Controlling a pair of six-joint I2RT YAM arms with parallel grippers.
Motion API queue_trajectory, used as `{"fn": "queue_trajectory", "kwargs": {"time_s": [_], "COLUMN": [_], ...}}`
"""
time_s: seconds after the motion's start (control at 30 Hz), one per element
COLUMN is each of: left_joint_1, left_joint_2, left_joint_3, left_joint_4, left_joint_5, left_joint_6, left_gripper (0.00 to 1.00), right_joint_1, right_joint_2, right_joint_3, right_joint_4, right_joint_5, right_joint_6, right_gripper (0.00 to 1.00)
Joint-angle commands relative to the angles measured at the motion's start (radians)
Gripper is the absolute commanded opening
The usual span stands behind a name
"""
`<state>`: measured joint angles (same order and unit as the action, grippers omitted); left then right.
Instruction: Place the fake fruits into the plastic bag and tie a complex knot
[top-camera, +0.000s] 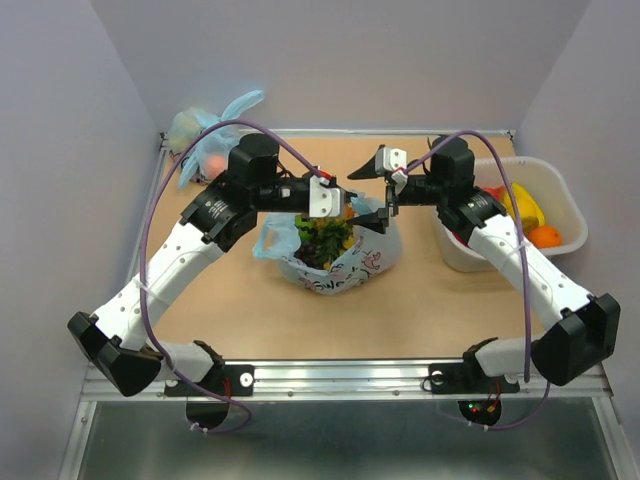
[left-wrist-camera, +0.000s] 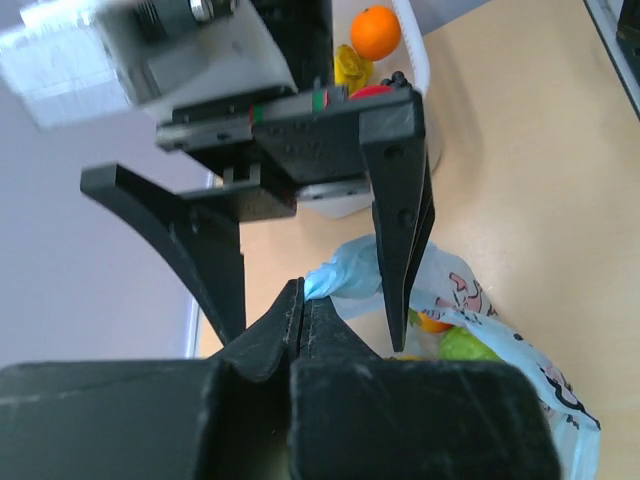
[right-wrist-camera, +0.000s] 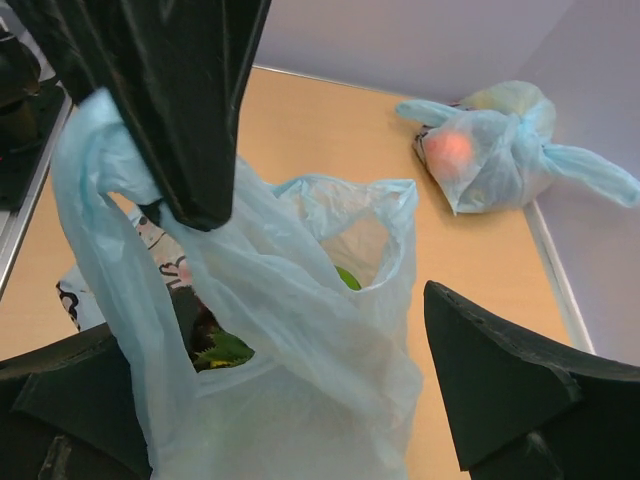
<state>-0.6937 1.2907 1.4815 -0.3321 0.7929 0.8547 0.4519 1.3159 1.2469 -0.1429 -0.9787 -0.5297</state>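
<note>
Tabletop (top-camera: 430, 310): plastic bag (top-camera: 345, 265) sits centre, btwn both arms, fake fruits (top-camera: 322, 238) inside, mouth not yet tied. Left gripper (left-wrist-camera: 303, 300) pressed together, pinching one handle (left-wrist-camera: 345, 272) & holding it up. Right gripper (top-camera: 370, 193) spread wide, holding nothing, straddling bag top. Free handle (right-wrist-camera: 350, 195) hangs at bag's left side, nearer left arm, so prob. that arm's to take.

Thin, translucent, crinkly plastic film on the bag (top-camera: 350, 268) at centre. Matt, smooth, wood-look tabletop (top-camera: 420, 310). Glossy fruits (top-camera: 545, 236) at right, in a smooth plastic tub (top-camera: 548, 168).
</note>
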Motion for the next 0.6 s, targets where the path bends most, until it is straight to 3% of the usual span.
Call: {"fn": "queue_trajectory", "kwargs": {"time_s": [0.0, 0.1, 0.27, 0.3, 0.47, 0.57], "left_joint_1": [-0.003, -0.003, -0.004, -0.004, -0.004, -0.004], "left_joint_2": [-0.028, -0.030, -0.030, -0.027, -0.022, -0.028], "left_joint_3": [0.053, 0.054, 0.049, 0.049, 0.040, 0.028], "left_joint_4": [0.056, 0.076, 0.116, 0.117, 0.142, 0.197], "left_joint_5": [0.069, 0.062, 0.060, 0.062, 0.046, -0.016], "left_joint_6": [-0.016, -0.026, -0.062, -0.063, -0.088, -0.147], "left_gripper": [0.00, 0.00, 0.00, 0.00, 0.00, 0.00], "right_joint_1": [-0.002, -0.001, 0.020, 0.025, 0.037, 0.037], "right_joint_2": [0.043, 0.072, 0.107, 0.114, 0.151, 0.177], "right_joint_3": [0.059, 0.054, 0.034, 0.033, 0.022, 0.026], "right_joint_4": [0.095, 0.100, 0.120, 0.126, 0.219, 0.238], "right_joint_5": [-0.113, -0.138, -0.167, -0.169, -0.160, -0.115], "right_joint_6": [-0.052, -0.064, -0.055, -0.050, 0.026, 0.083], "right_gripper": [1.00, 0.97, 0.79, 0.67, 0.35, 0.09]}}
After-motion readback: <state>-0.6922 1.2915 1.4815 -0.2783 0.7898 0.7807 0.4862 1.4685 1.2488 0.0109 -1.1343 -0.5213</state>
